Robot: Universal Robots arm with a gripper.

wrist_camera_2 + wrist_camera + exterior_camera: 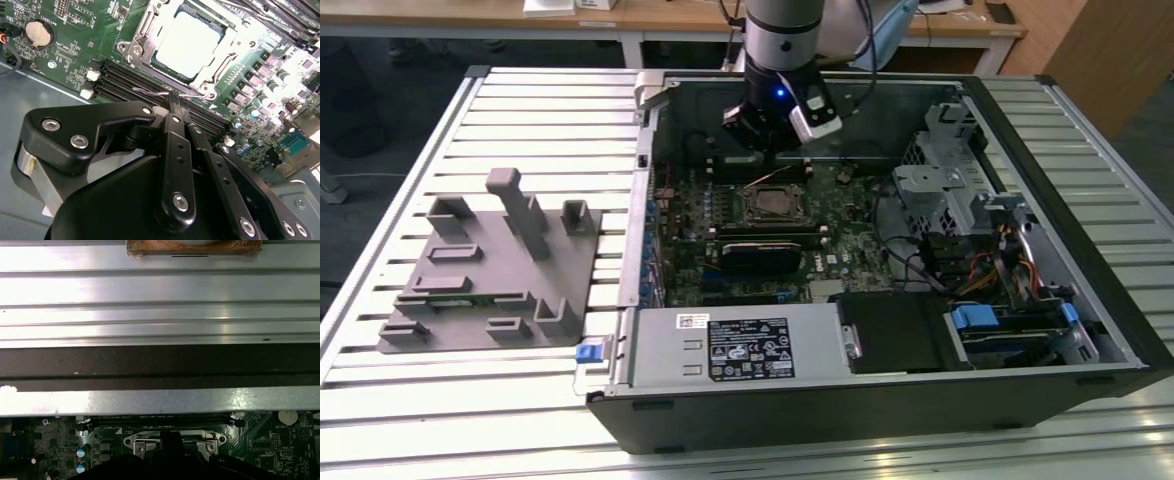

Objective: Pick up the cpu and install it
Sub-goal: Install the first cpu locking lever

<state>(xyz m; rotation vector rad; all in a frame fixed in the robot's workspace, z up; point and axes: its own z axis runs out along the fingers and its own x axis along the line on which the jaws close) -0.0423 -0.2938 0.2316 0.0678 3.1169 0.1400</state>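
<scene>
We saw the cpu [187, 44] seated in its socket in the second wrist view, where the gripper [174, 100] stood closed, holding nothing

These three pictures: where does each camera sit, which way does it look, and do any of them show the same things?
Exterior view: off the arm, above the slatted table, looking down into the open computer case; the arm and gripper hang over the board.
Second wrist view: on the arm, looking past the gripper at the cpu in its socket.
First wrist view: on the arm, looking across the case wall to the table slats.
All three share the socket.
</scene>
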